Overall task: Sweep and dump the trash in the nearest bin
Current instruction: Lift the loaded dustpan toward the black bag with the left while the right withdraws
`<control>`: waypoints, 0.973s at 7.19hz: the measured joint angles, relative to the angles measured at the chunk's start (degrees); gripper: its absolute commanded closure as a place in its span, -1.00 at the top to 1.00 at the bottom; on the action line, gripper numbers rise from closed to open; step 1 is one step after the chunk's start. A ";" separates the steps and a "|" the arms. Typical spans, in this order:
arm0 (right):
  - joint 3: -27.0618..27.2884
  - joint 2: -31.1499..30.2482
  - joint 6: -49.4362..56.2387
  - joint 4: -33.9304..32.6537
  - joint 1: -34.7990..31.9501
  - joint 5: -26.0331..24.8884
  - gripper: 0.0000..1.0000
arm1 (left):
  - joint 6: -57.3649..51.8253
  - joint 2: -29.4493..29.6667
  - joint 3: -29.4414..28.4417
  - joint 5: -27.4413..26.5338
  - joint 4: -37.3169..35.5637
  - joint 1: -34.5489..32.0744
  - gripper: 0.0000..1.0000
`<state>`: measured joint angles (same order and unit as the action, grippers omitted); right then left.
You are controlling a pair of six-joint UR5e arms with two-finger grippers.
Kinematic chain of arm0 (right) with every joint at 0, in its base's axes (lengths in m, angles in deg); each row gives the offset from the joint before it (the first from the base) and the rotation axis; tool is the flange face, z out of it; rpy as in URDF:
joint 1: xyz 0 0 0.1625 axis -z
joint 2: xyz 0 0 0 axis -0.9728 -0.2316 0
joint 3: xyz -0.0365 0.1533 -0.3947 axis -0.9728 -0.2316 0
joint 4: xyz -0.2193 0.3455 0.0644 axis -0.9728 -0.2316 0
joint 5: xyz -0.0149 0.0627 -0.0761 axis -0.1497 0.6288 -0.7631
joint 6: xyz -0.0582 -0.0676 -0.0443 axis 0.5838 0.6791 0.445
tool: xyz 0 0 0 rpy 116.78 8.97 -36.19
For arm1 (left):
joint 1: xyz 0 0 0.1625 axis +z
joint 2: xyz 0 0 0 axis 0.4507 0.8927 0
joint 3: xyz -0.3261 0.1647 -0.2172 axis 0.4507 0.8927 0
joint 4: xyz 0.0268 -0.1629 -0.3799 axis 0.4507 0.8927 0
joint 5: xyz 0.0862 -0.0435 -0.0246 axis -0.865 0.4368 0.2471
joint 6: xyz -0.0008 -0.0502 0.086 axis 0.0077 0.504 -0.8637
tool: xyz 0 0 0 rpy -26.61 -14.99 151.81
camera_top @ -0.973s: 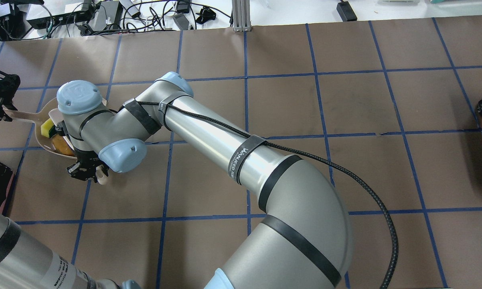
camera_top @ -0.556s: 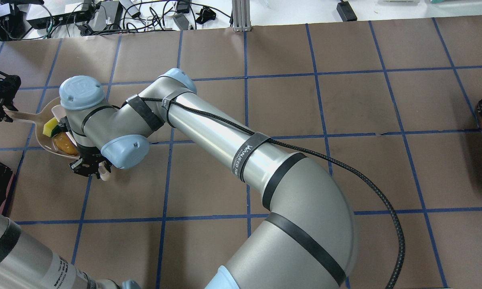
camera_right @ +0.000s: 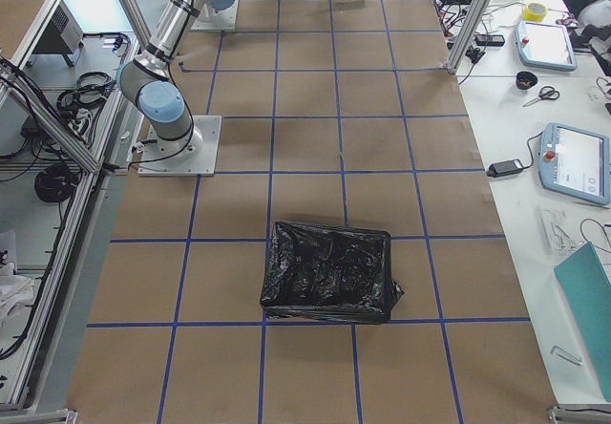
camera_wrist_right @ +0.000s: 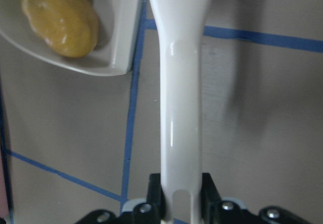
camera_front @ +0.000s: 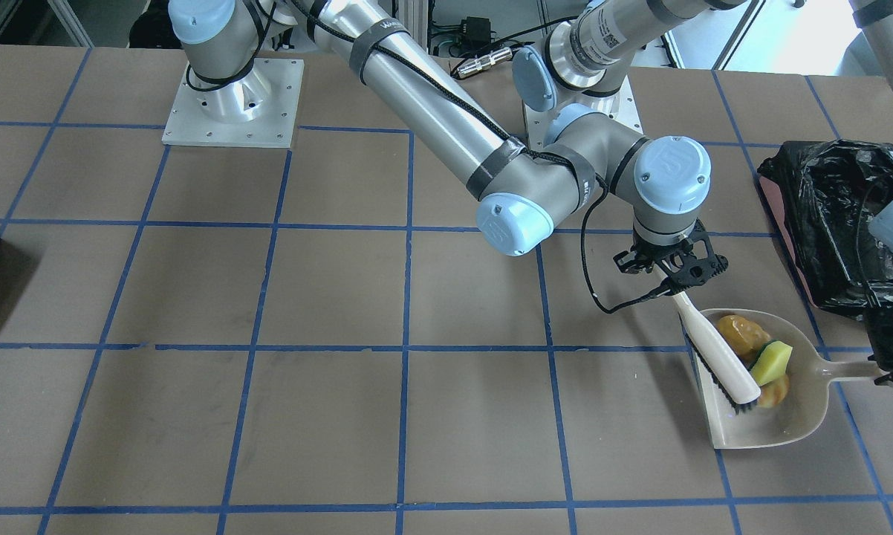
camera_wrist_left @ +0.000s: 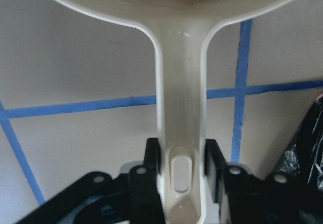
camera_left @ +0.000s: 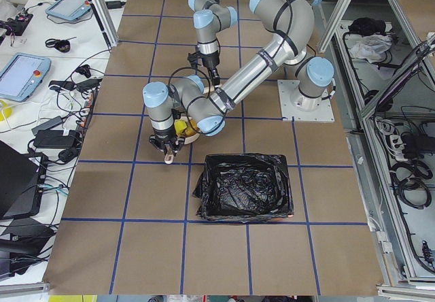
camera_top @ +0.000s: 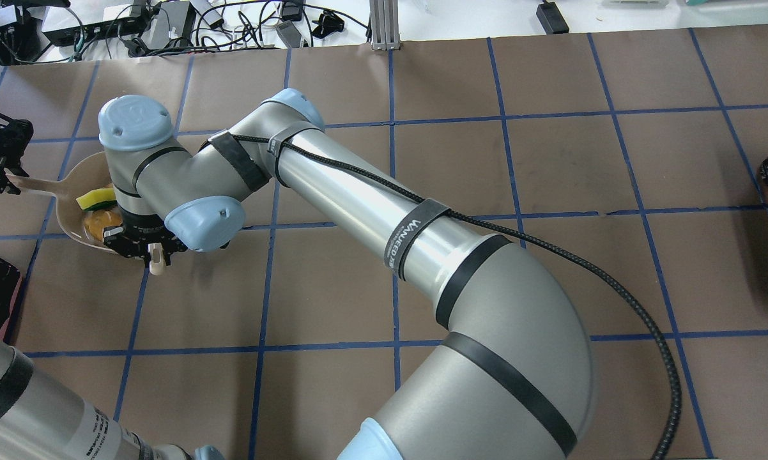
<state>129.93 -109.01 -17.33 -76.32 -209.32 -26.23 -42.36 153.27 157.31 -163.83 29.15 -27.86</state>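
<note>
A white dustpan (camera_front: 781, 423) is held above the table. In it are the golden-brown lump (camera_front: 740, 333), the yellow wedge with a green edge (camera_front: 773, 360) and a third pale piece (camera_front: 777, 391), partly hidden by the brush. My right gripper (camera_front: 673, 281) is shut on the handle of a white brush (camera_front: 718, 357), whose bristled head is raised over the pan. My left gripper (camera_wrist_left: 181, 168) is shut on the dustpan handle (camera_wrist_left: 180, 108). The black-lined bin (camera_front: 825, 215) stands right beside the pan. The lump also shows in the right wrist view (camera_wrist_right: 60, 19).
The right arm (camera_top: 358, 211) reaches across the table to the robot's left side. A second black-lined bin (camera_right: 329, 271) stands far off at the robot's right end. Cables and electronics (camera_top: 167, 25) lie past the table's far edge.
My right wrist has swung and moved up, lifting the brush. The wedge has shifted in the pan. The left gripper and dustpan have stayed still.
</note>
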 measured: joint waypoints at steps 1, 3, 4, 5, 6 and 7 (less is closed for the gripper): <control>4.28 -3.87 -3.97 3.38 1.38 -2.60 -1.00 | 0.30 -0.73 -0.14 0.12 0.25 0.12 -1.00; 18.78 -14.13 -6.01 5.26 4.21 -6.62 -1.00 | 0.61 -2.86 -0.57 0.33 2.35 0.89 -1.00; 27.43 -20.29 -5.56 5.29 5.26 -8.93 -1.00 | 0.72 -4.05 -0.67 1.18 4.57 1.90 -1.00; 35.91 -26.56 -3.46 5.28 5.95 -11.04 -1.00 | 0.78 -5.21 -0.85 2.62 6.90 3.39 -1.00; 43.61 -32.29 0.06 5.02 6.66 -12.41 -1.00 | 0.53 -6.69 -1.48 4.26 10.10 5.98 -1.00; 50.18 -36.91 3.41 3.77 7.49 -13.19 -1.00 | -0.06 -8.33 -3.04 5.24 14.07 9.50 -1.00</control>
<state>180.11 -145.92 -13.92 -72.55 -201.82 -39.42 -42.42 144.94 154.28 -158.59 43.22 -18.36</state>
